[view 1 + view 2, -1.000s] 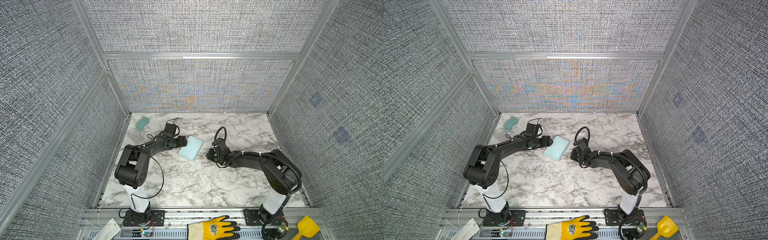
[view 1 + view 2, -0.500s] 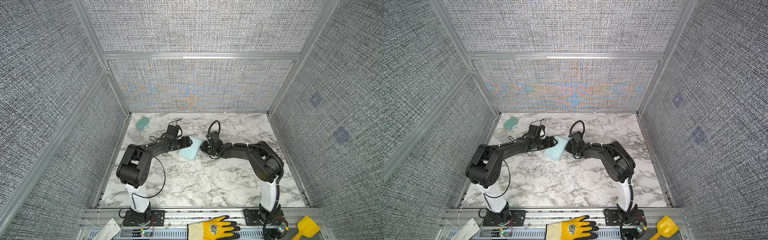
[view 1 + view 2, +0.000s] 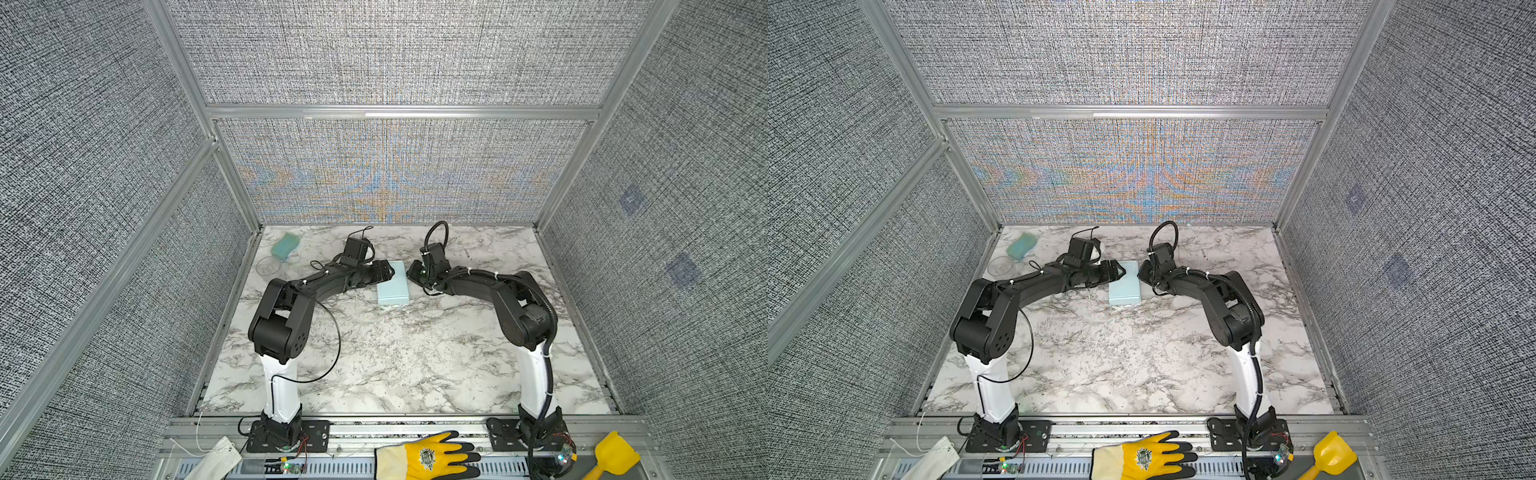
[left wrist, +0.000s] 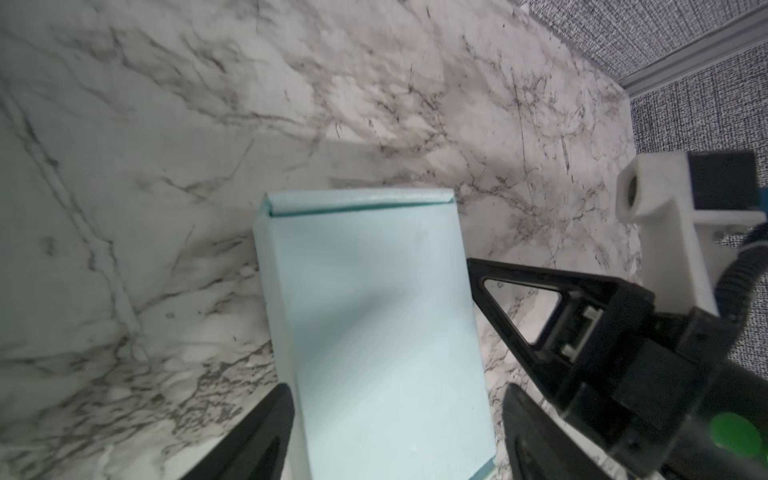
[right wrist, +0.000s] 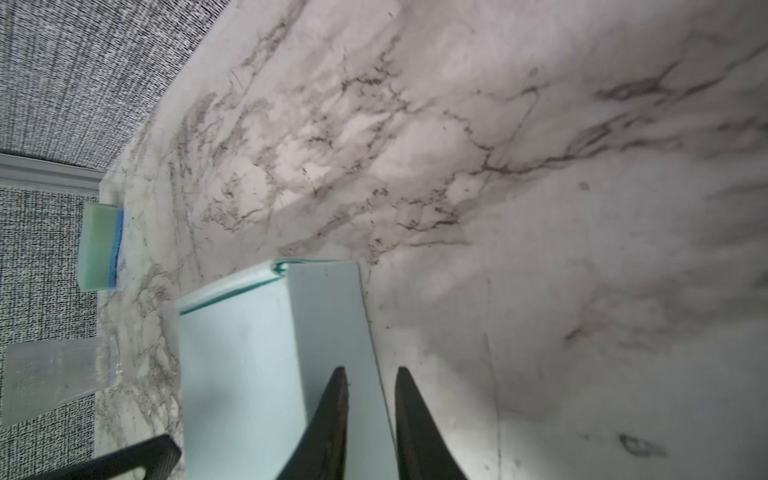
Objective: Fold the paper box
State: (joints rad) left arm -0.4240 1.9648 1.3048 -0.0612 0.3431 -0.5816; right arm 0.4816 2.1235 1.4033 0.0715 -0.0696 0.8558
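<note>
Left gripper [image 4: 395,388], jaws wide, straddles the paper box [image 3: 392,284], apparently steadying it; right gripper [image 5: 370,368], narrowly parted and empty, braces its side.

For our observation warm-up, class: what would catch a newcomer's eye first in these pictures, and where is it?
The pale-blue paper box lies towards the back of the marble table, the left tool straddling it, the right tool at its side. Next, the yellow glove on the front rail.

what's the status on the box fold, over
Left gripper open, straddling the paper box. Right gripper jaws narrow, against its side. Box looks folded up, flat on the table. Sponge and clear cup in far corner, nothing blocking.
</note>
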